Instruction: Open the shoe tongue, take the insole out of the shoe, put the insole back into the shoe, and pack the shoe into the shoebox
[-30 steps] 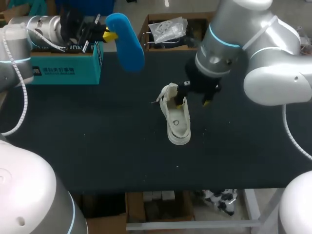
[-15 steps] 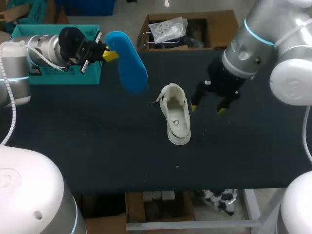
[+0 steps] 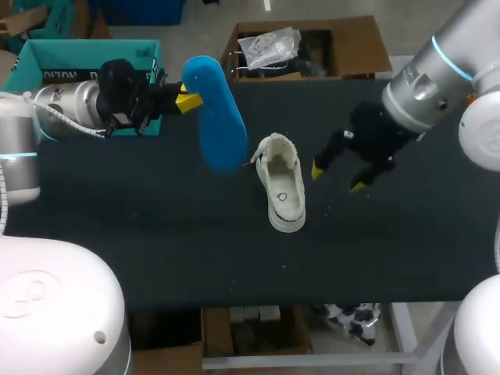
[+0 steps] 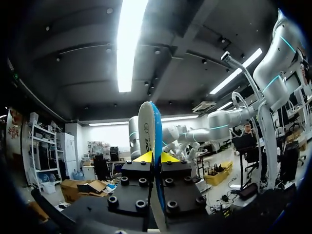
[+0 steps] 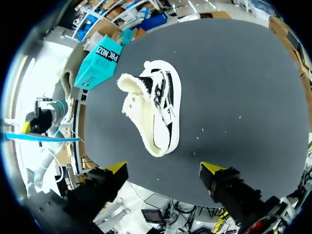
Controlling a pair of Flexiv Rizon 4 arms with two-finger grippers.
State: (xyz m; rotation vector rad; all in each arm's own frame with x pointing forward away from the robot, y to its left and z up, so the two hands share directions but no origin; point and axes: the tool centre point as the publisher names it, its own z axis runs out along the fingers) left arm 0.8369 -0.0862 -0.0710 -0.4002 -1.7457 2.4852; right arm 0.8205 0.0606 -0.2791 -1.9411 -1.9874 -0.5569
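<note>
The white low-top shoe lies on the black table, its heel toward the front edge and its tongue end toward the back. My left gripper is shut on the blue insole, which hangs in the air just left of the shoe. In the left wrist view the insole stands edge-on between the yellow tips of the left gripper. My right gripper hovers open to the right of the shoe, holding nothing. The right wrist view shows the shoe ahead of the wide-open right gripper.
The teal shoebox stands open at the table's back left, partly behind my left arm; the right wrist view shows the shoebox beyond the shoe. Bare black tabletop lies in front of the shoe and on both sides.
My left arm has carried the insole rightward, toward the shoe. My right gripper has left the shoe's opening and drawn away to the right, staying open.
</note>
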